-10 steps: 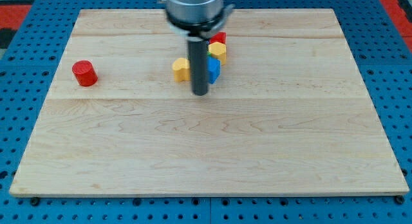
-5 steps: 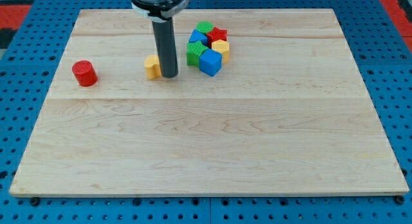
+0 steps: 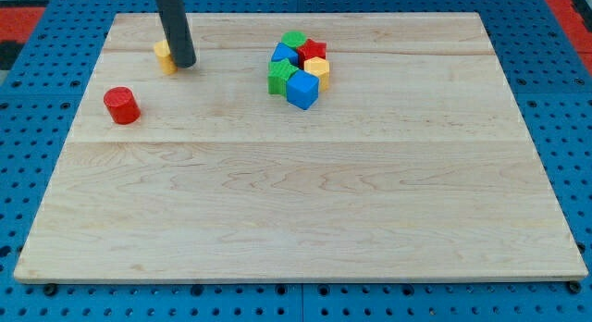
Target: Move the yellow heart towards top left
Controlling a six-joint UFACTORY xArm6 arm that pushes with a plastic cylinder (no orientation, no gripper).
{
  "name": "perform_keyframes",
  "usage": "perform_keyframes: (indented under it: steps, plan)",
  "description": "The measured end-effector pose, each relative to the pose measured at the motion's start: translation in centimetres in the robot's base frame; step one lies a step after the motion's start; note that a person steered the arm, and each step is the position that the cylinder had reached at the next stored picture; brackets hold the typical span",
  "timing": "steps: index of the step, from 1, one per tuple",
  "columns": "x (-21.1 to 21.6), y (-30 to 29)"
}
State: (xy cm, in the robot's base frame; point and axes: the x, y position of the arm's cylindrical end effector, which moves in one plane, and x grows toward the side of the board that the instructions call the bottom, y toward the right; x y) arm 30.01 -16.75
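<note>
The yellow heart (image 3: 165,55) lies near the board's top left, partly hidden behind the dark rod. My tip (image 3: 185,65) rests on the board right against the heart's right side. The rod rises from there out of the view's top.
A red cylinder (image 3: 121,105) stands at the left, below the heart. A tight cluster sits at top centre: a green block (image 3: 294,39), a red star (image 3: 315,50), a blue block (image 3: 284,55), a yellow block (image 3: 318,70), a green star (image 3: 280,78) and a blue cube (image 3: 302,90). The wooden board (image 3: 296,211) lies on a blue pegboard.
My tip has moved left and up across the board, pushing the yellow heart from beside the cluster to near the top left corner. The other blocks have stayed put.
</note>
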Motion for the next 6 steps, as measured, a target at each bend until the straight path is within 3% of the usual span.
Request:
perform_keyframes:
  steps: [1, 3, 6]
  plan:
    - [1.6, -1.5]
    - [0.8, -6.2]
    - [-1.9, -5.0]
